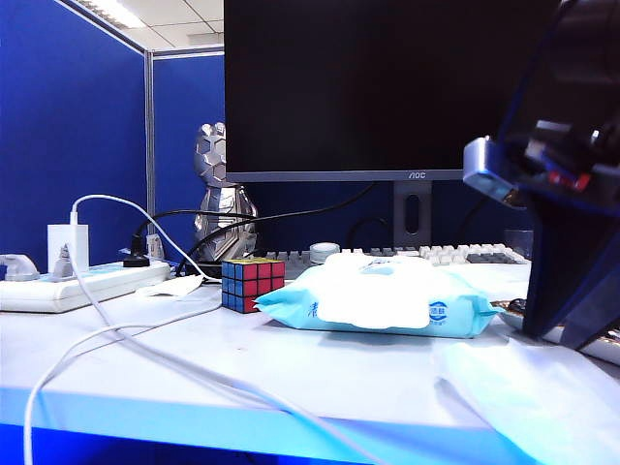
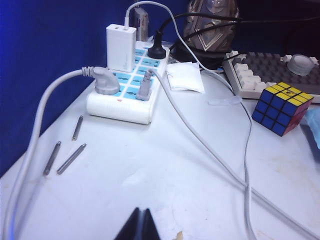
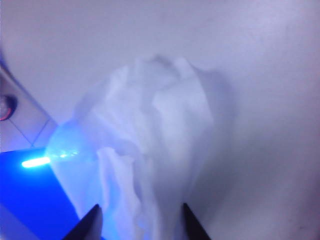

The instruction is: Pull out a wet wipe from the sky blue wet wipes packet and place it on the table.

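Observation:
The sky blue wet wipes packet (image 1: 378, 295) lies mid-table with its white flap label facing the camera. A white wet wipe (image 1: 528, 387) lies crumpled on the table (image 1: 194, 368) at the front right, with one end hanging over the edge. In the right wrist view the wet wipe (image 3: 150, 135) runs between the two parted fingers of my right gripper (image 3: 140, 212), which is open just above it. The right arm (image 1: 567, 242) stands dark beside the packet. My left gripper (image 2: 141, 212) is shut and empty, hovering over bare table (image 2: 150, 165) far from the packet.
A Rubik's cube (image 1: 252, 283) sits left of the packet. A white power strip (image 2: 130, 90) with plugs, trailing cables (image 1: 145, 354), a paper scrap (image 2: 186, 77) and thin metal rods (image 2: 65, 155) occupy the left. Monitor (image 1: 387, 87) and keyboard (image 1: 455, 255) stand behind.

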Tool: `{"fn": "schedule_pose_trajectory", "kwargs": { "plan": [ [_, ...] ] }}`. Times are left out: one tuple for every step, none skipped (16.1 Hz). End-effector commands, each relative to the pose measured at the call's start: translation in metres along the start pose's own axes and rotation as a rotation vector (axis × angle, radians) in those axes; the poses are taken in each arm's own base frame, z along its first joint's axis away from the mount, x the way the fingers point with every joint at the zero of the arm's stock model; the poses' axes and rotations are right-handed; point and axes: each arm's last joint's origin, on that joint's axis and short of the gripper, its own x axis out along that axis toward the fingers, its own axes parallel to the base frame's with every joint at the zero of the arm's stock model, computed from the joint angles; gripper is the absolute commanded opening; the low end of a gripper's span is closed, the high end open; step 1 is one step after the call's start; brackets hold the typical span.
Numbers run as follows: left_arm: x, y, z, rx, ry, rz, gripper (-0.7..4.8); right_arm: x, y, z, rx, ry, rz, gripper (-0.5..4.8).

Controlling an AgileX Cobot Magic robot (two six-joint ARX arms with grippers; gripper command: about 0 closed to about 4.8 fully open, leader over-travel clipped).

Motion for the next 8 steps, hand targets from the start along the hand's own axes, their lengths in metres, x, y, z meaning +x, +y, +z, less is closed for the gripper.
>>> {"fn": "schedule_pose_trajectory", "kwargs": {
  "plan": [
    [0.0, 0.0001, -0.001, -0.003, 0.005, 0.001, -0.01, 0.0031, -0.0011, 0.0021, -0.002, 0.007, -0.005, 2.04],
    [0.0, 0.0001, -0.001, -0.003, 0.005, 0.001, -0.01, 0.0043, -0.0015, 0.0021, 0.0, 0.013, -0.005, 1.84],
    [0.0, 0.0001, -0.001, -0.003, 0.005, 0.001, -0.01, 0.0054, -0.0019, 0.0026, 0.001, 0.015, -0.004, 0.96],
    [0.0, 0.0001, -0.001, -0.003, 0.005, 0.001, -0.01, 0.0054, -0.0019, 0.0032, -0.002, 0.009, -0.004, 0.51],
    [0.0, 0.0001, -0.001, -0.003, 0.005, 0.001, -0.01, 0.0054, -0.0019, 0.0043, -0.006, -0.002, -0.004, 0.24],
    [0.0, 0.0001, -0.001, -0.003, 0.005, 0.001, -0.01, 0.0054, -0.0019, 0.0051, -0.008, -0.01, -0.005, 0.21],
    [0.0, 0.0001, -0.001, -0.003, 0.005, 0.001, -0.01, 0.0054, -0.0019, 0.0064, -0.013, -0.023, -0.005, 0.21],
    [0.0, 0.0001, -0.001, -0.003, 0.005, 0.001, -0.01, 0.0053, -0.0019, 0.0092, -0.022, -0.051, -0.005, 0.2]
  ]
}}
